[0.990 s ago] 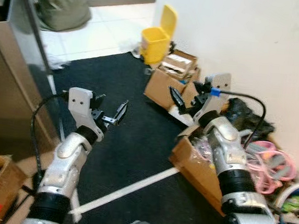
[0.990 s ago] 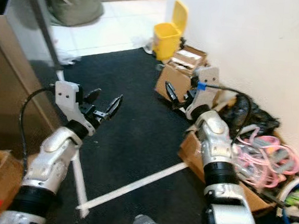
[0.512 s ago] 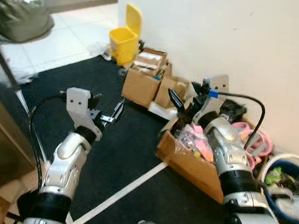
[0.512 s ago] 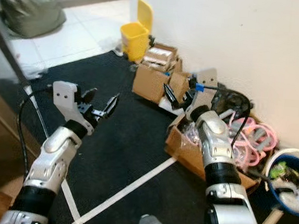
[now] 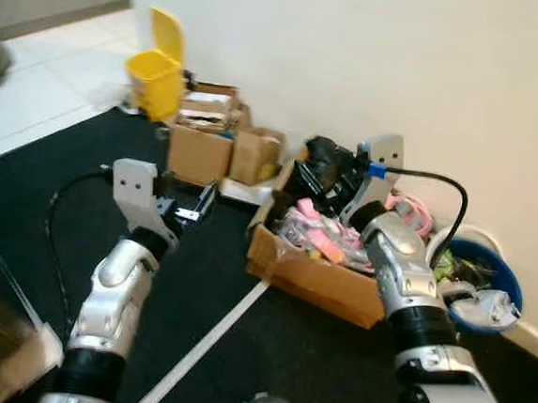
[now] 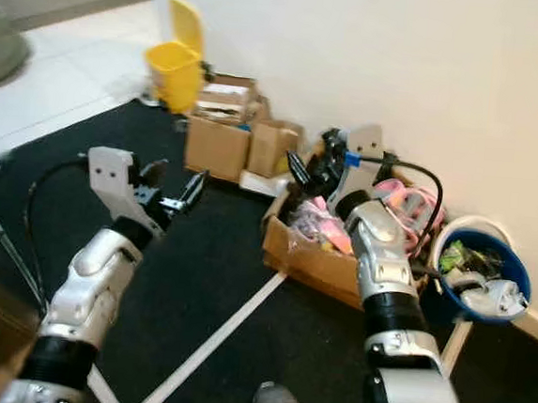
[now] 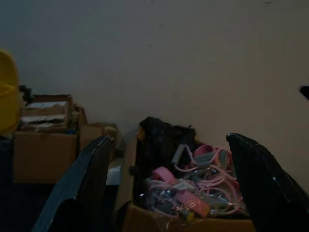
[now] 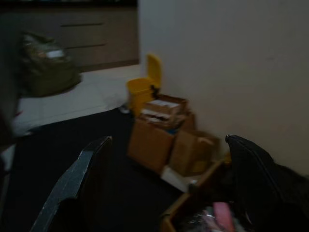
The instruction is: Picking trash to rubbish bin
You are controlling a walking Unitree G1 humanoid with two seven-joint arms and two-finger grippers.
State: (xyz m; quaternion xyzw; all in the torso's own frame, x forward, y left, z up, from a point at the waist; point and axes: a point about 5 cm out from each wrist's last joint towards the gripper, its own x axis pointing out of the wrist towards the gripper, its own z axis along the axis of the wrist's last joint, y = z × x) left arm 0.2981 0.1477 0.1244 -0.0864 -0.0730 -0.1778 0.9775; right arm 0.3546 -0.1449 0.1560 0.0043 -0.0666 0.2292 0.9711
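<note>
Trash: pink cords and wrappers heaped in a cardboard box (image 5: 311,279) against the wall, no readable label. My left gripper (image 5: 189,211) and right gripper (image 6: 310,180), both spread wide and empty, hover short of it. Beside it, blue bucket (image 6: 512,279); farther along the wall, smaller boxes (image 5: 203,149), then yellow rubbish bin (image 5: 157,77).

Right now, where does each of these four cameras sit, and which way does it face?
Left and right eye views: on the head, looking down at both silver arms, a cardboard box of pink clutter and a blue bucket.
Left wrist view: along the left gripper's open fingers, facing that box.
Right wrist view: along the right gripper's open fingers, facing the yellow bin.
All four show the white wall.
</note>
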